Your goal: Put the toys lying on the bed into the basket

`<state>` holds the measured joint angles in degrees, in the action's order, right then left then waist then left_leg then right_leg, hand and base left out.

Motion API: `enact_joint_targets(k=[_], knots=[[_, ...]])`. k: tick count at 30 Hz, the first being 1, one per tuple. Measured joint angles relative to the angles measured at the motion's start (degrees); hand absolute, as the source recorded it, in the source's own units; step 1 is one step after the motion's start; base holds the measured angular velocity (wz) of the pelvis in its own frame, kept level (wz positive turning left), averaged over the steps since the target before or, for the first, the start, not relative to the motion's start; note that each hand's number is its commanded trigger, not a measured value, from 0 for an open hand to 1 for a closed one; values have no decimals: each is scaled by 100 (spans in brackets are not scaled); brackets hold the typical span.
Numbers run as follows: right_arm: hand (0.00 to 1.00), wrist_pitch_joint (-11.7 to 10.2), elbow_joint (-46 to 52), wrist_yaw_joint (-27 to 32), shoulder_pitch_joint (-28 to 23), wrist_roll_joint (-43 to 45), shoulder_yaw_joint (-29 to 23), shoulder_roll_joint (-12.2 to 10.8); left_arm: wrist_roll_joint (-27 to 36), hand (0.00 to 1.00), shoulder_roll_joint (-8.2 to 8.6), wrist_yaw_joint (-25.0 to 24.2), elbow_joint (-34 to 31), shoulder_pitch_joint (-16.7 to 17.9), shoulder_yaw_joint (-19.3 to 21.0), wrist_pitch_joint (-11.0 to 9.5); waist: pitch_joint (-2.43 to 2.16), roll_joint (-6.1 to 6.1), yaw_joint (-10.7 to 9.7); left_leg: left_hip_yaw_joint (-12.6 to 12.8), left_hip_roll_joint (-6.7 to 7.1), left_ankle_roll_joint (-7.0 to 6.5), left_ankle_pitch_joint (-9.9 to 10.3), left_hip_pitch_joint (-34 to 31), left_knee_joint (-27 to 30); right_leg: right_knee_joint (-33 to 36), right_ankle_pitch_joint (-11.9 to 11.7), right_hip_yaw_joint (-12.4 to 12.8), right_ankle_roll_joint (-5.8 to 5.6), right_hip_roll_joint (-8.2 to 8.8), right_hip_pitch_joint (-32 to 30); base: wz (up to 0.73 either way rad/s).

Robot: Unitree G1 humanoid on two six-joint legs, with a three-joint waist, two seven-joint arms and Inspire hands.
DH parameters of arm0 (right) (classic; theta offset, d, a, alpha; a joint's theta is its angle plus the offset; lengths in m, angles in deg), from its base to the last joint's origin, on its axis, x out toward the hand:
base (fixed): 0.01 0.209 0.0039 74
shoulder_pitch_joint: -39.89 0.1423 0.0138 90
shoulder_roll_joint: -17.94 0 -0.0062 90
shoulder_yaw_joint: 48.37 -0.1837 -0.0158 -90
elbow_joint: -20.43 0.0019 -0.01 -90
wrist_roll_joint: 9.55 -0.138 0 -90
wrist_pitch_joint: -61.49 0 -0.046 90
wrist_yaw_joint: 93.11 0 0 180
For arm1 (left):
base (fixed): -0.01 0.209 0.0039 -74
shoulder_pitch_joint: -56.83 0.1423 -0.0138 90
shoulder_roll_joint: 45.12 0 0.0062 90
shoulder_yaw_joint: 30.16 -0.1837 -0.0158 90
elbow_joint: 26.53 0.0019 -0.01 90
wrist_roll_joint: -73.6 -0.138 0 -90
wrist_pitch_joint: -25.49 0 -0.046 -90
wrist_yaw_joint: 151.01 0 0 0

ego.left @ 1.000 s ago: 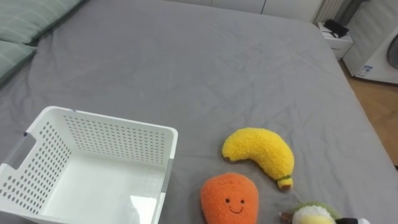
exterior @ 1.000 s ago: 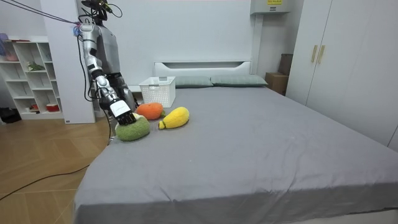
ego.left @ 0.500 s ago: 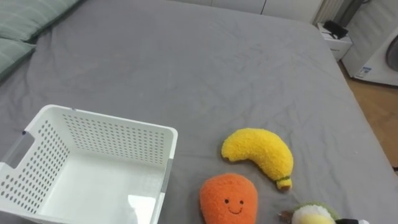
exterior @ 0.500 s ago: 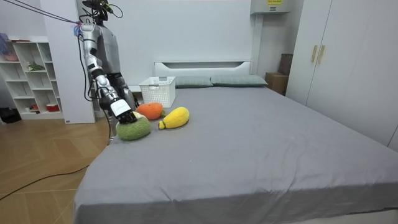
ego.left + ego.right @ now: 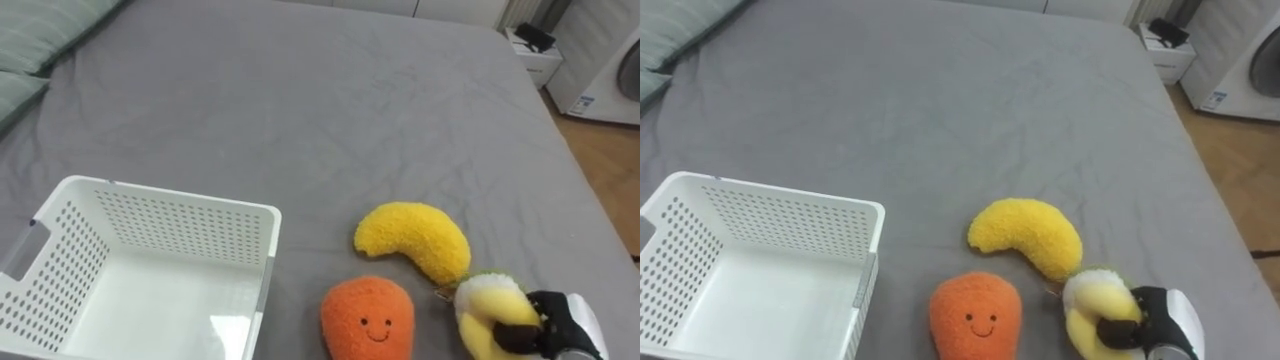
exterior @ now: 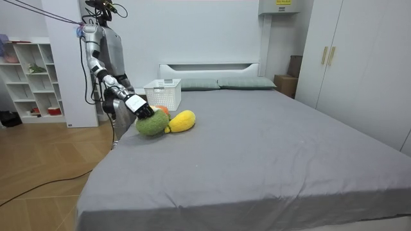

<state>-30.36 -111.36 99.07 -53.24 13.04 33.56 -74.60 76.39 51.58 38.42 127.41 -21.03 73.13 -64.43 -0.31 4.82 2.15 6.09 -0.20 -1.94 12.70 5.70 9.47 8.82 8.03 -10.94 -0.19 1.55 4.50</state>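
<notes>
My right hand (image 5: 562, 326) is at the lower right, its dark fingers curled round a green-rimmed, yellow-centred plush toy (image 5: 487, 308). In the room view that green plush (image 6: 151, 124) hangs off the bed surface beside the other toys. A yellow banana plush (image 5: 412, 240) lies on the grey bed, just left of the held toy. An orange plush with a smiling face (image 5: 367, 318) sits below the banana. A white perforated basket (image 5: 180, 215) stands empty on the bed at the lower left.
Green pillows (image 5: 45, 30) lie at the upper left. The bed's edge runs down the right side, with wooden floor (image 5: 612, 170) and a white appliance (image 5: 600, 60) beyond. I stand at the bedside near the basket (image 6: 163, 94), with shelves behind me.
My right hand has lifted the green plush off the bed's edge and carried it up toward the banana and the orange toy. The other toys and the basket lie as before.
</notes>
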Motion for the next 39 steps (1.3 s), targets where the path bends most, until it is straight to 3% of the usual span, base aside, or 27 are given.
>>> enact_joint_targets(k=[8,17,23,27,35,39], knots=[[100,54,1031,-124,-151,3,-2,23,0,0,-15,-4,-2,45,22,0,8,54,-26,12,-10,0,0,36,-5,2,0,9,0,2,18,0],[100,70,1837,-192,-160,-7,-5,32,1,0,-4,-2,-26,43,23,0,27,27,-7,26,-13,-1,0,81,-53,20,0,30,-1,3,41,0],[100,210,2825,-328,-159,32,-6,34,-26,0,151,-3,-195,159,125,2,24,-55,2,69,0,-3,-2,87,-81,42,1,77,-3,-2,11,-3],[100,207,3434,-329,-137,-4,-1,34,2,0,165,-4,-167,217,125,-27,21,-32,8,-1,1,-3,-6,83,-77,32,2,-6,-5,7,46,8],[100,192,4321,-363,-84,11,7,33,-58,0,169,0,-165,313,127,-35,27,36,191,-158,0,-6,-7,-52,-5,-1,2,-130,-5,31,14,9],[100,200,4299,-427,78,17,82,29,7,0,176,-5,-160,330,115,10,37,13,398,-232,-2,-8,-9,-103,20,-10,2,-214,-5,41,19,11]])
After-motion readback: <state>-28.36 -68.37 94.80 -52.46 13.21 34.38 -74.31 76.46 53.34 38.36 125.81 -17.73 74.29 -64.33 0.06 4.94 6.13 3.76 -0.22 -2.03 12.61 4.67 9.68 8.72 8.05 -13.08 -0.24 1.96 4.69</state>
